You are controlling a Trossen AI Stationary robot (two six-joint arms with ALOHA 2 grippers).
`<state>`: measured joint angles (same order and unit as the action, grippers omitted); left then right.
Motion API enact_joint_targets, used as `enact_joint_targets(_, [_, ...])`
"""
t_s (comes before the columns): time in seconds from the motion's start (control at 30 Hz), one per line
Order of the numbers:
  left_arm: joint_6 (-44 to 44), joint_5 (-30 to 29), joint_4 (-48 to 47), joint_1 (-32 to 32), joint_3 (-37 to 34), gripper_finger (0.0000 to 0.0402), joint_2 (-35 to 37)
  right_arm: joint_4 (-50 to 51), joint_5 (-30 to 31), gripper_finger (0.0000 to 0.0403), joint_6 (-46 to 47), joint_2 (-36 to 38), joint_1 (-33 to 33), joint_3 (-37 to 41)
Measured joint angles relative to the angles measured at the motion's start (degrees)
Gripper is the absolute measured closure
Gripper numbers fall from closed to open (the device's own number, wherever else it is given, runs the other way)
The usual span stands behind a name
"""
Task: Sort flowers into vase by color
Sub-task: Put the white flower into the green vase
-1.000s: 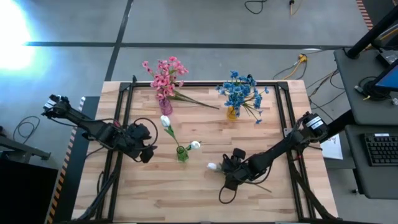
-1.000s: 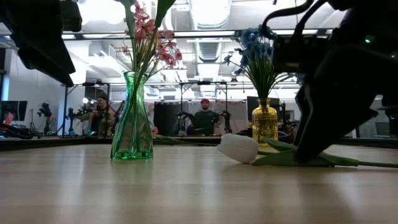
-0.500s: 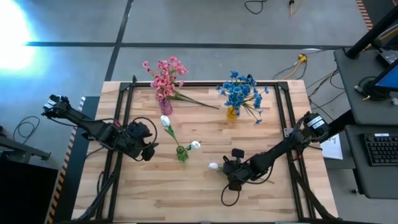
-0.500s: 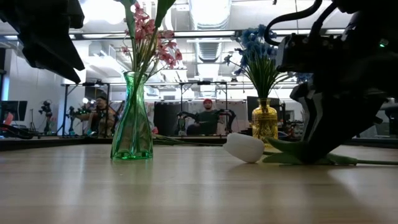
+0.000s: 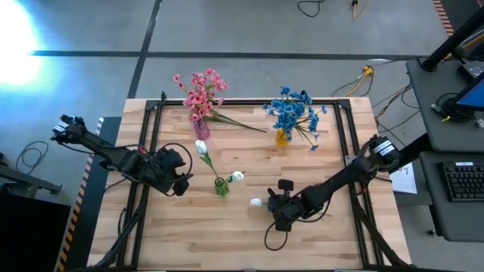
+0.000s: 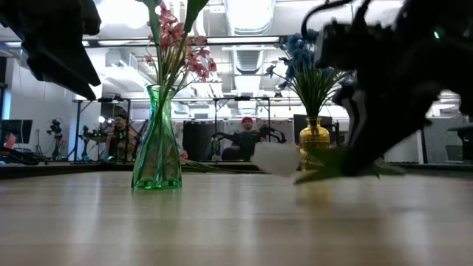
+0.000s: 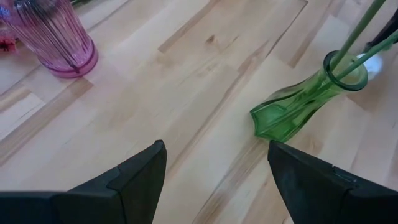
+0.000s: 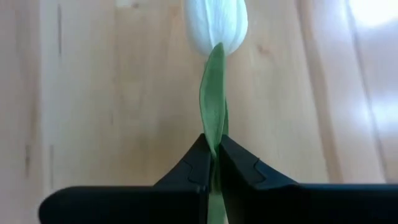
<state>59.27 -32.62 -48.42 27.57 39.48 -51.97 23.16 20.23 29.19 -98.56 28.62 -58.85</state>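
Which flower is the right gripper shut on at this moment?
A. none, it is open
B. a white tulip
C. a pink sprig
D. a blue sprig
B: the right gripper is shut on the green stem of the white tulip, whose blossom shows just ahead of it.

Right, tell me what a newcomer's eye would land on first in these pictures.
First, the right gripper, near the table's front middle, shut on the stem of a white tulip, which in the low view hangs clear of the wood. Next, three vases: a pink vase of pink flowers and a yellow vase of blue flowers at the back, and a green vase with white tulips mid-table. The left gripper waits open beside it.
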Motion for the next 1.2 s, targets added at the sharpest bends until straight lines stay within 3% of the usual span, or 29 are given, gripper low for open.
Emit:
enact_joint_targets(0.23, [0.0,0.0,0.0,0.0,0.0,0.0134,-1.6,2.7,0.3,0.0388,-0.6,2.9,0.0,-4.1])
enact_joint_targets(0.43, [0.0,0.1,0.0,0.0,0.0,0.0134,-3.1,-0.9,5.3,0.0388,-3.4,8.2,0.2,-5.2])
enact_joint_targets(0.77, [0.0,2.9,0.0,0.5,0.0,0.0134,-3.2,-31.1,4.9,0.0388,-18.8,17.4,0.9,-0.1])
enact_joint_targets(0.93, [-0.1,2.9,1.3,3.7,0.0,0.0134,-3.2,-47.0,2.6,0.0388,-27.9,17.1,1.1,2.2])
enact_joint_targets(1.2, [-4.8,-1.3,8.2,14.5,0.0,0.0134,-1.9,-70.1,-1.3,0.0388,-40.5,12.6,1.1,2.2])
